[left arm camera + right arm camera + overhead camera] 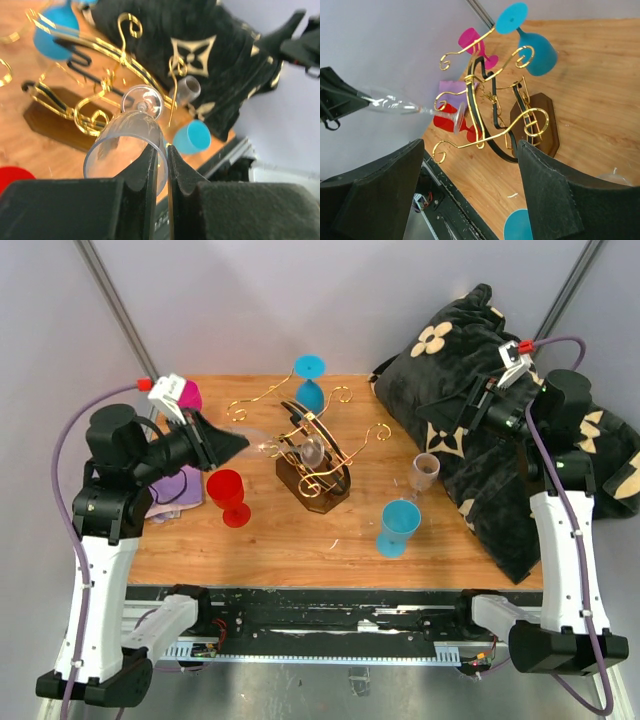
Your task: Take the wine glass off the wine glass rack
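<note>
Left tool (159,150) pinches wine glass (117,136) beside rack (50,119).

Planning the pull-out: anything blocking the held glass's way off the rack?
Yes: the glass's foot sits at the rack's gold wires, a curled end beside its stem. A red glass stands close by the left gripper.

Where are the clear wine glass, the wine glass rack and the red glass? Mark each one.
clear wine glass (125,131): left wrist view, on the bowl's wall.
wine glass rack (322,500): top external view, on its dark wooden base.
red glass (225,485): top external view, on its bowl.
</note>
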### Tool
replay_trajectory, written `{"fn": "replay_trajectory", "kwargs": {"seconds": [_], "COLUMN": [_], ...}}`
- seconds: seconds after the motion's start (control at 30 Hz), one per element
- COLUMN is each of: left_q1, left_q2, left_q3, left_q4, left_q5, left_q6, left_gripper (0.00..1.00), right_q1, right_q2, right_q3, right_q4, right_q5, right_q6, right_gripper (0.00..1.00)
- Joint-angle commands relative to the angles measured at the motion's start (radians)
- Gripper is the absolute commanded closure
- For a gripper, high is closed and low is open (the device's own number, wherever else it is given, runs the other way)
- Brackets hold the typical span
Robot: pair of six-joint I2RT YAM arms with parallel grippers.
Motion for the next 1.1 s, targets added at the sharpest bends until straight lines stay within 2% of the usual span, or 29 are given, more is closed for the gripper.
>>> {"fn": "replay_trajectory", "kwargs": {"seconds": [0.0, 0.1, 0.2, 0.3, 0.5, 0.57, 0.63, 0.73, 0.93, 1.0, 1.07], "left_q1": [-0.052, -0.052, -0.052, -0.052, -0.052, -0.052, -0.052, -0.052, -0.052, -0.055, -0.060], "left_q2": [-0.040, -0.040, -0.048, -0.066, -0.123, -0.133, -0.150, -0.171, -0.210, -0.204, -0.170], "left_q3": [-0.058, -0.100, -0.104, -0.101, -0.049, -0.024, -0.028, -0.073, -0.130, -0.145, -0.107], "left_q4": [-0.109, -0.093, -0.074, -0.019, 0.098, 0.122, 0.179, 0.311, 0.421, 0.405, 0.257], "left_q5": [0.125, 0.239, 0.234, 0.174, -0.061, -0.084, -0.003, 0.192, 0.354, 0.382, 0.356], "left_q6": [0.167, 0.205, 0.210, 0.187, 0.129, 0.126, 0.106, 0.024, -0.091, -0.083, 0.019], "left_gripper": [0.99, 0.99, 0.99, 1.00, 0.99, 0.99, 0.99, 1.00, 1.00, 0.99, 0.99], "right_q1": [-0.013, -0.013, -0.013, -0.013, -0.013, -0.013, -0.013, -0.013, -0.013, -0.013, -0.013], "right_q2": [0.003, 0.000, -0.009, -0.011, -0.020, -0.021, -0.022, -0.020, -0.013, -0.009, -0.005], "right_q3": [-0.020, -0.033, -0.037, -0.039, -0.043, -0.040, -0.037, -0.035, -0.018, -0.005, 0.002], "right_q4": [-0.029, -0.014, -0.019, -0.020, -0.025, -0.027, -0.030, -0.025, -0.041, -0.058, -0.066], "right_q5": [0.024, 0.019, 0.025, 0.020, 0.015, 0.015, 0.016, 0.018, 0.022, 0.032, 0.037], "right_q6": [-0.047, -0.033, -0.041, -0.044, -0.059, -0.063, -0.066, -0.062, -0.067, -0.075, -0.078], "right_gripper": [0.24, 0.25, 0.25, 0.24, 0.24, 0.24, 0.24, 0.24, 0.24, 0.24, 0.24]}}
